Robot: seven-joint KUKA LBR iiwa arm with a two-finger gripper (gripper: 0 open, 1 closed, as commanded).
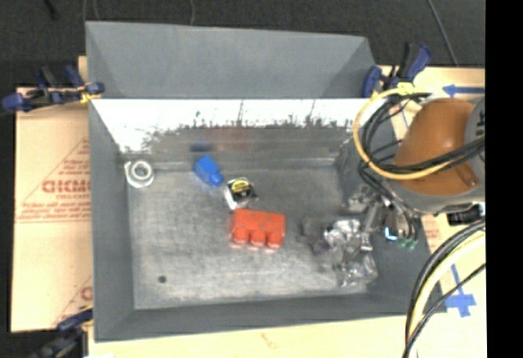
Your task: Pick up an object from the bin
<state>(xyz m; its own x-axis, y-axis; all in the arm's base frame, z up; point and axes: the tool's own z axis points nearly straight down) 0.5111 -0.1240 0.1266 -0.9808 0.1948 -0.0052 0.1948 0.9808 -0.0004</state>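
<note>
My gripper [347, 254] is low at the bin's right side, near the front right corner, its metal fingers down by the floor. A small dark object [311, 231] lies just left of the fingers. An orange-red block [257, 229] with three lobes along its front rests further left, in the middle of the floor. Behind it lies a small black, white and yellow piece [239, 192]. Nothing shows plainly between the fingers.
A blue cylinder-like piece [207, 171] lies behind the middle, and a white ring [140, 173] sits at the back left. The arm, with its orange cover and looped cables, hangs over the bin's right wall.
</note>
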